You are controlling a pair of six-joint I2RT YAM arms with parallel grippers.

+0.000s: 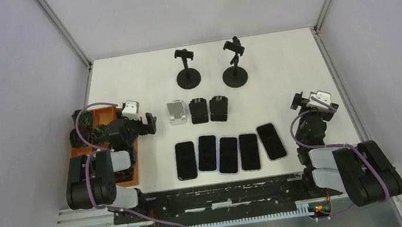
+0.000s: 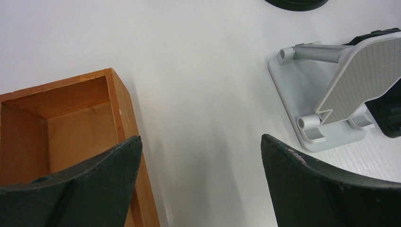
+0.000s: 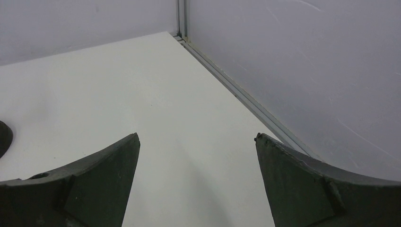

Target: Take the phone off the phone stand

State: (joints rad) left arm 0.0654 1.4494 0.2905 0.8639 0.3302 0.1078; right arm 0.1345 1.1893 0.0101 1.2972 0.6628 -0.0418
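Top external view: five phones (image 1: 228, 155) lie flat in a row on the table (image 1: 281, 66), just in front of a silver stand (image 1: 175, 112) and two black stands (image 1: 198, 111). Left wrist view: the left gripper (image 2: 201, 139) hangs with jaws spread wide over bare tabletop, between a wooden box (image 2: 118, 104) and the silver stand (image 2: 326, 94). Right wrist view: the right gripper (image 3: 197, 137) is likewise wide apart, holding nothing, facing the table's far corner

walls (image 1: 189, 2) — 3 grey panels | table (image 1: 286, 60) — white | corner posts (image 1: 62, 31) metal
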